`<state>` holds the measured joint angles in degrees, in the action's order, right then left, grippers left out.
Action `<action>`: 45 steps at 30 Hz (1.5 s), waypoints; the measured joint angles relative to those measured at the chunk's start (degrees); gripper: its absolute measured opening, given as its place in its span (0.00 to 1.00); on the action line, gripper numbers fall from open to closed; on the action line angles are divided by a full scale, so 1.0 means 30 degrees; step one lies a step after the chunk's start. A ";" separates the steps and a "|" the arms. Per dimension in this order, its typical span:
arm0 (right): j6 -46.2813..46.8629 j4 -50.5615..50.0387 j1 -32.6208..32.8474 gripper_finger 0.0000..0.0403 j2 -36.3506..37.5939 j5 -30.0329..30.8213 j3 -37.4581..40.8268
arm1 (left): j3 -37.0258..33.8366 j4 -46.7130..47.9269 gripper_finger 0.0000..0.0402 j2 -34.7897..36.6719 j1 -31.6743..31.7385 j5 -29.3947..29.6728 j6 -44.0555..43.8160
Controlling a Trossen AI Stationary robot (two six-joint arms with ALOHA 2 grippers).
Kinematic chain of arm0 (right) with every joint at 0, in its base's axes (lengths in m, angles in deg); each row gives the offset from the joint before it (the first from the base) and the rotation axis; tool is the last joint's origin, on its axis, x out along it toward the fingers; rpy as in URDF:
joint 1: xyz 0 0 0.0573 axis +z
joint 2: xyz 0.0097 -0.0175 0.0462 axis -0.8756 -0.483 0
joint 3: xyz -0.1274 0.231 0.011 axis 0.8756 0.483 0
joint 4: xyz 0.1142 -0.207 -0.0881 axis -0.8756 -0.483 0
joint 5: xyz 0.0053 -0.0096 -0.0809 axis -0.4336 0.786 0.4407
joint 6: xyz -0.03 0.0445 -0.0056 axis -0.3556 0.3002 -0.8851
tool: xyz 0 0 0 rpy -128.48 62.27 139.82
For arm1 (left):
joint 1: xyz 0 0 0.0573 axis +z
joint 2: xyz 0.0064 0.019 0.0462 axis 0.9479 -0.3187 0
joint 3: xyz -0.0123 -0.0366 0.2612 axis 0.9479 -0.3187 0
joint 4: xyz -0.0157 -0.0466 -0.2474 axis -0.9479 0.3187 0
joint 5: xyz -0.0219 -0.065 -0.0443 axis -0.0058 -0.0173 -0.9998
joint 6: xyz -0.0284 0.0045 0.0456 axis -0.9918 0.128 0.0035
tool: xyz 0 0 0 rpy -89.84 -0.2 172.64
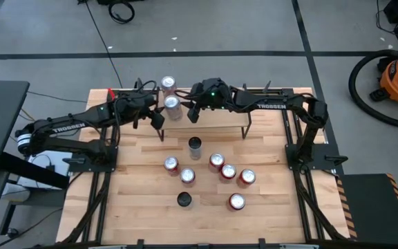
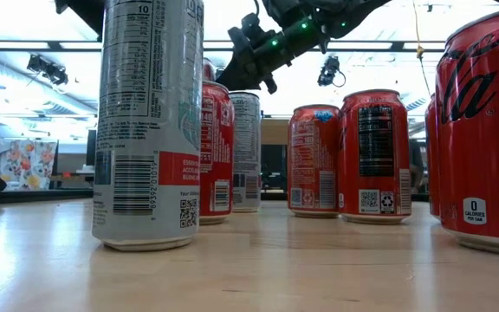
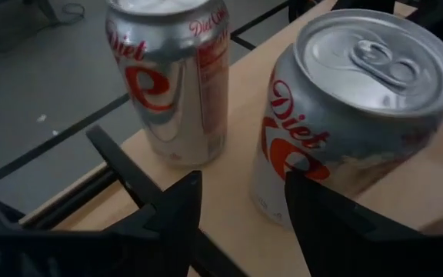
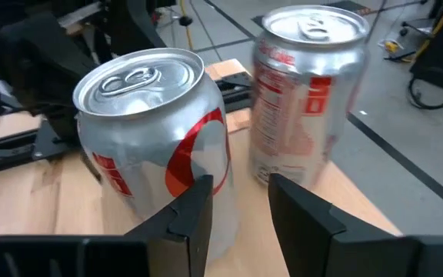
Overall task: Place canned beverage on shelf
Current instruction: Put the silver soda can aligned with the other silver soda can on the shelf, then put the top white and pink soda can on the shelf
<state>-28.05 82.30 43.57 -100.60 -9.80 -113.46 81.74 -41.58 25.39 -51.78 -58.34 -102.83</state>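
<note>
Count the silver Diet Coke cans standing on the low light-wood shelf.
2. One silver Diet Coke can stands at the shelf's far left corner; the other stands just in front of it. None looks hidden.

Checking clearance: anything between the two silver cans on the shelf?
No. The left wrist view shows only bare shelf between the far can and the near can; they stand apart, not touching.

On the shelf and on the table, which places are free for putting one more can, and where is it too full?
The shelf is bare from its middle to its right end; its left end is crowded by two silver cans and both grippers, left and right. The table has free strips left and right of the can cluster, which fills its middle.
</note>
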 joint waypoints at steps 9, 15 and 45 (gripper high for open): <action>0.0014 0.0062 0.0215 0.34 -0.0017 0.0219 0.0000 | 0.0885 0.1462 0.49 0.0409 0.0045 0.0260 0.0414; 0.0354 -0.0176 0.0270 0.34 -0.0017 0.0220 0.0000 | 0.0924 0.1781 0.49 0.0409 0.0038 0.0283 0.0432; -0.1507 -0.5813 0.1552 0.35 0.2120 -0.3093 0.0000 | 0.7275 0.6720 0.49 0.0511 0.0023 0.0543 0.1109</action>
<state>-32.57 64.86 48.22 -94.24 -19.08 -113.46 103.57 -21.42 26.93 -51.71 -56.71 -99.51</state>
